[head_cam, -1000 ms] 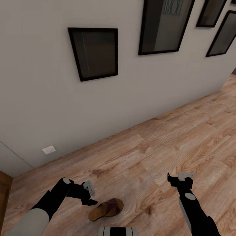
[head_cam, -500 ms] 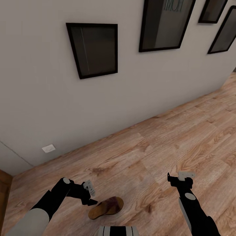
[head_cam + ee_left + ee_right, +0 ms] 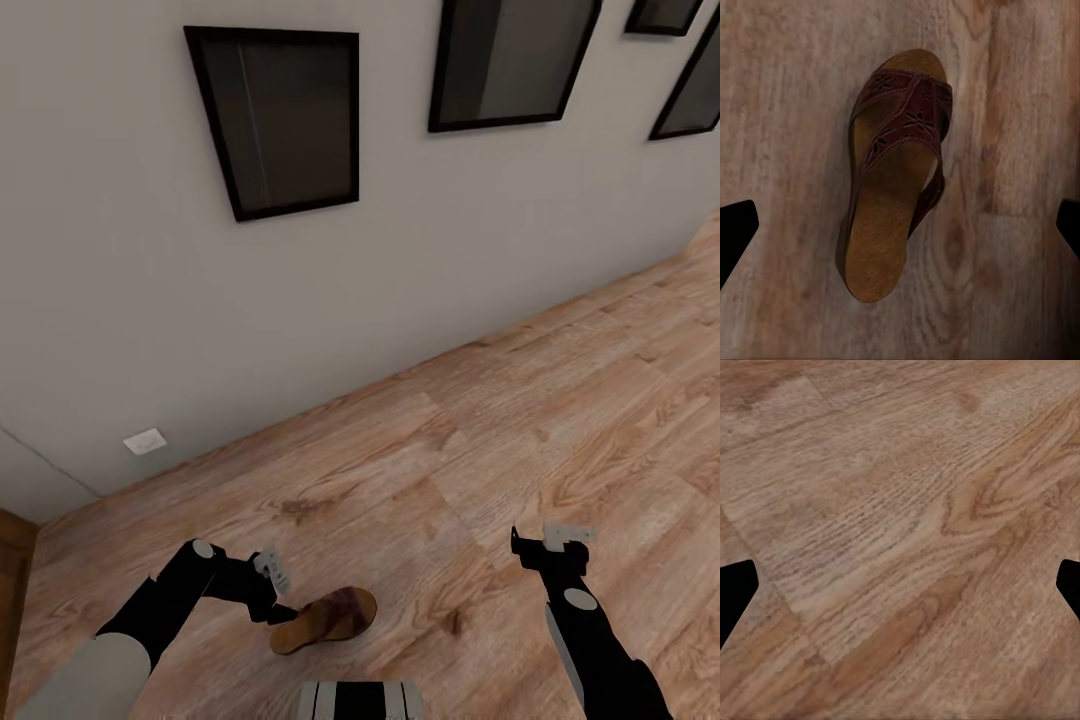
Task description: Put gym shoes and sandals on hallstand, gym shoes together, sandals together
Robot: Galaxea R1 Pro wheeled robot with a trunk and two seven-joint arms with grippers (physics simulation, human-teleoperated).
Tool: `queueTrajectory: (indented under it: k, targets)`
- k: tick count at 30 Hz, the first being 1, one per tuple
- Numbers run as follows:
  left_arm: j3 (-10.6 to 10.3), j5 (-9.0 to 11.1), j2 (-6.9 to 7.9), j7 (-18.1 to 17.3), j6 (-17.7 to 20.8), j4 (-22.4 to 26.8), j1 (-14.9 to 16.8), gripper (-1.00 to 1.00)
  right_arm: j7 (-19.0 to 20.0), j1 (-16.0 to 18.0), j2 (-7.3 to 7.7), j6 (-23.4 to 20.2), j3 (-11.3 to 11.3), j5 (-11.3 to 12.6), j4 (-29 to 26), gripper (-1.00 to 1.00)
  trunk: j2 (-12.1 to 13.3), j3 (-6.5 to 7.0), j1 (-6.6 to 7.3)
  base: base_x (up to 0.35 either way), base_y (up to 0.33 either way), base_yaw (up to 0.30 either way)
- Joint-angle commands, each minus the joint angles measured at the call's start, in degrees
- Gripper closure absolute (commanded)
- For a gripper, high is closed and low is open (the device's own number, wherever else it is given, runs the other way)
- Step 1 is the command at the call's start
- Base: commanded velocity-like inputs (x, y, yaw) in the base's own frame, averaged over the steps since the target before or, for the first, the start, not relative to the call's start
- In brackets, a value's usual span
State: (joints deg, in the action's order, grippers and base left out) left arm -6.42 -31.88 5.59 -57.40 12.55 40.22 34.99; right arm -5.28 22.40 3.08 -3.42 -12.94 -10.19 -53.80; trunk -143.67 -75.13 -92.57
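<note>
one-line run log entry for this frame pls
phase: reach for sandal | left gripper: open, above sandal, no contact | right gripper: open, empty, over floor | sandal: flat on floor, sole down

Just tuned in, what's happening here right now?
The robot stands in a corridor facing a wall hung with dark picture frames. One brown sandal lies flat on the wood floor. The left gripper hangs over it, fingers wide open, the sandal between them in the left wrist view, not gripped. The right gripper is open over bare planks, holding nothing.
</note>
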Motion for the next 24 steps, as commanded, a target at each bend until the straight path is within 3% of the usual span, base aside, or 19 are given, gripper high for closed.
queueTrajectory:
  k: [1, 17, 24]
  targets:
    - [-0.2, 0.0, 0.04, -0.2, 0.6, 0.1, 0.0, -1.00, -0.2, 0.0, 0.00, -0.4, 0.0, -0.6, -0.1, -1.00, 0.0, -0.37, -0.01, 0.000, 0.000, 0.000]
    - [-0.4, -0.4, -0.01, 0.2, 0.7, 0.6, 0.5, -1.00, -0.1, 0.0, 0.00, -0.4, 0.1, -0.6, -0.1, -1.00, -0.2, -5.37, -0.42, 0.000, 0.000, 0.000]
    - [-0.6, -0.4, 0.20, 0.3, 4.3, 4.1, 0.4, -1.00, -0.2, 0.0, 0.00, -0.4, 0.1, -0.5, -0.1, -1.00, -0.3, -7.56, -0.60, 0.000, 0.000, 0.000]
